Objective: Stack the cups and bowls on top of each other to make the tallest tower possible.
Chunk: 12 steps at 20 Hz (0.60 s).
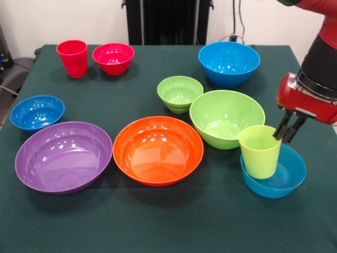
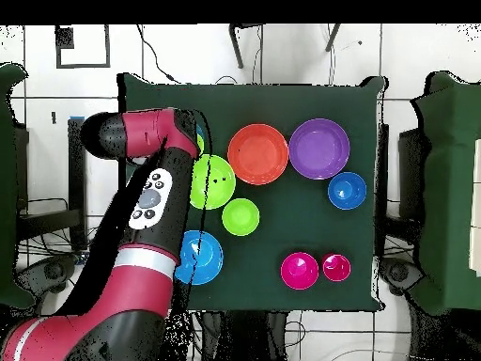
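Note:
The lime-green tumbler (image 1: 259,152) stands upright inside the teal-blue bowl (image 1: 281,182) at the front right of the front view. My gripper (image 1: 283,138) hangs at the tumbler's right rim, its fingers close together and pinching the rim. The red tumbler (image 1: 72,58) (image 2: 336,267) and small red bowl (image 1: 113,58) (image 2: 299,270) sit side by side at the far left. The small dark-blue bowl (image 1: 37,112) (image 2: 347,190) is at the left edge. In the overhead view my arm (image 2: 155,188) hides the gripper, the tumbler and the teal bowl.
A large blue bowl (image 1: 229,63) (image 2: 199,257), a small ribbed lime bowl (image 1: 180,93) (image 2: 240,216), a large lime bowl (image 1: 226,117) (image 2: 214,180), an orange bowl (image 1: 158,150) (image 2: 257,153) and a purple bowl (image 1: 63,156) (image 2: 318,148) lie across the green table (image 1: 158,221).

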Tool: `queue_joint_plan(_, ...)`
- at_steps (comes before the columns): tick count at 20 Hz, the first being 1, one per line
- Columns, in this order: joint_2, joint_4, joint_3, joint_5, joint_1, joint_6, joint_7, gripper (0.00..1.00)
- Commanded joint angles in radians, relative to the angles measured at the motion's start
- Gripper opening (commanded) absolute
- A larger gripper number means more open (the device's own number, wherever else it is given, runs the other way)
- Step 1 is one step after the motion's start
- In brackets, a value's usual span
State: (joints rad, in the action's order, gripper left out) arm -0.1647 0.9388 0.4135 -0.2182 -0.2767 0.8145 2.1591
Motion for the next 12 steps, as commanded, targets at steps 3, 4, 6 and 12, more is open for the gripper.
queue_joint_plan(3,0.009,0.01,-0.072,-0.043,-0.022,-0.05,0.223,1.0)
queue_joint_plan(4,0.006,0.015,-0.073,-0.046,-0.022,-0.058,0.226,1.0)
queue_joint_plan(6,0.004,0.025,-0.061,-0.067,-0.028,-0.04,0.271,1.0)
queue_joint_plan(12,-0.053,0.067,-0.066,-0.099,-0.031,0.014,0.256,1.0)
